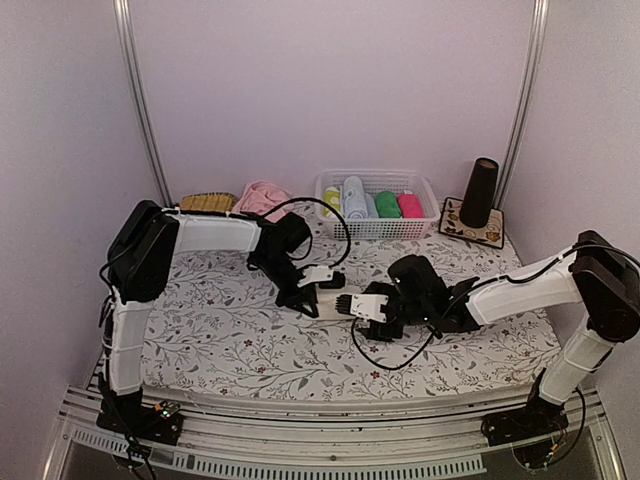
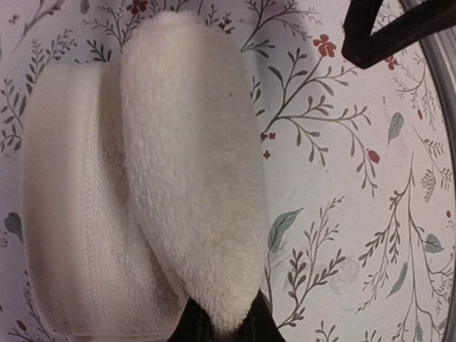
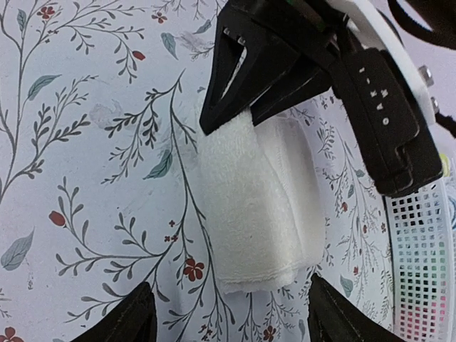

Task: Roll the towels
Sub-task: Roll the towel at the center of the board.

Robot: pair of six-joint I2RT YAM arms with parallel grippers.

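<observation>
Near the middle of the table [image 1: 230, 340], we found the left gripper [image 3: 239, 117] clenched on one end of the cream towel [image 3: 249, 214]. In the left wrist view its fingers [image 2: 187, 331] pinched a fluffy flap of that towel, which stood raised over the flatter folded layers lying on the floral cover. We recorded the right gripper [image 3: 229, 285] as released: its two fingers stood wide apart, one on each side of the opposite end of the cream towel, neither of them pressing the cloth. The two grippers faced each other along the length of the towel, close together.

We noted the pale pink towel [image 1: 262, 198] as a loose heap at the back edge of the table, well apart from both grippers. A woven item [image 1: 207, 203] lay just to its left. A white basket [image 1: 380, 228] stood to its right along the same edge and held four towel rolls side by side: yellow-green [image 1: 331, 200], light blue [image 1: 354, 196], green [image 1: 387, 204] and magenta [image 1: 410, 205]. At the back right corner a black cone [image 1: 480, 192] stood upright on a small mat [image 1: 495, 236].
</observation>
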